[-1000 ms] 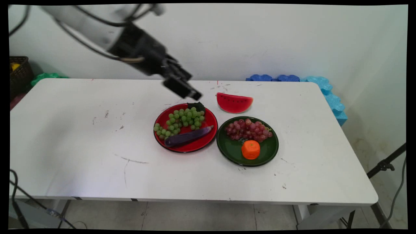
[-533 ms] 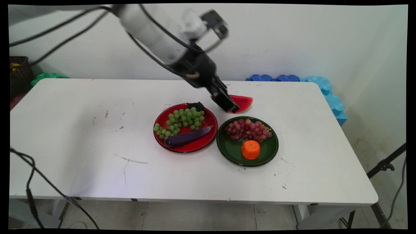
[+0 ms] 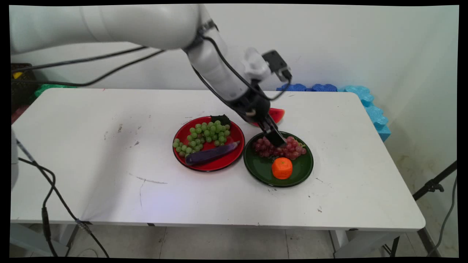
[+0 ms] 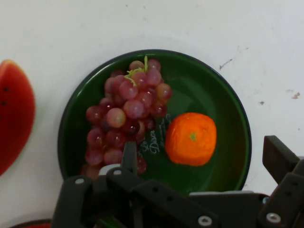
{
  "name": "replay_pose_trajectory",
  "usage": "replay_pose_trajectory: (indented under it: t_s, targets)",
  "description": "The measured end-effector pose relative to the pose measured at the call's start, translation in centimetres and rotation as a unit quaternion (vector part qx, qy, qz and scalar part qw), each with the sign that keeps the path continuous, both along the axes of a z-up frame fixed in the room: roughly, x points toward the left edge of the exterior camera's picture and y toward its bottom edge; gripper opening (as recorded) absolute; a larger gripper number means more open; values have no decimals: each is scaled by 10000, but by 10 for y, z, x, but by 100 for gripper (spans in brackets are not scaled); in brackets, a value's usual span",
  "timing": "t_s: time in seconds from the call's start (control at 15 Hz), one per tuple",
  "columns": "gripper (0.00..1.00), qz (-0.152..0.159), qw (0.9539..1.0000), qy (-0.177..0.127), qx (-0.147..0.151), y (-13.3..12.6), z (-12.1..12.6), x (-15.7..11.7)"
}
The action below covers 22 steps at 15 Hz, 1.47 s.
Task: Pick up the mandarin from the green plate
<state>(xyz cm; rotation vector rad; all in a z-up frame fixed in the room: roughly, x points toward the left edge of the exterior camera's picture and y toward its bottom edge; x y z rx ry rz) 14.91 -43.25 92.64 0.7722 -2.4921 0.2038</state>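
Note:
My gripper (image 3: 278,140) hangs low over the dark green plate (image 3: 262,167), above the bunch of red grapes (image 3: 294,148), and is open with nothing between its fingers. In the hand view the gripper (image 4: 204,159) straddles the plate (image 4: 213,85): one fingertip stands by the red grapes (image 4: 128,114), the other beyond the orange (image 4: 191,138). The orange (image 3: 282,168) lies at the plate's near side. A watermelon slice (image 3: 278,114) lies on the table behind the plate, partly hidden by the arm; the watermelon slice (image 4: 14,114) shows at the hand view's left edge.
A red plate (image 3: 219,164) left of the green one holds green grapes (image 3: 203,135) and a purple eggplant (image 3: 210,154). Blue foam pieces (image 3: 329,87) line the table's far right edge. A tripod leg (image 3: 435,184) stands off the right side. Black cables hang at the left.
The arm has swung right and down, from above the red plate's far edge, past the watermelon slice, to low over the red grapes on the green plate.

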Motion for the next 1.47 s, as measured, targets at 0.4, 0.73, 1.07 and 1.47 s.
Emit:
replay_pose_trajectory:
  t_s: [0.4, 0.73, 1.07, 1.47]
  targets:
    - [100, -158, 9997, -190, 88, -8, -48, -26]
    - [100, -236, 9992, -273, 151, -10, -80, -39]
    - [100, -308, 9989, -308, 167, -10, -98, -48]
    - [100, -403, 9986, -310, 119, -11, -109, -55]
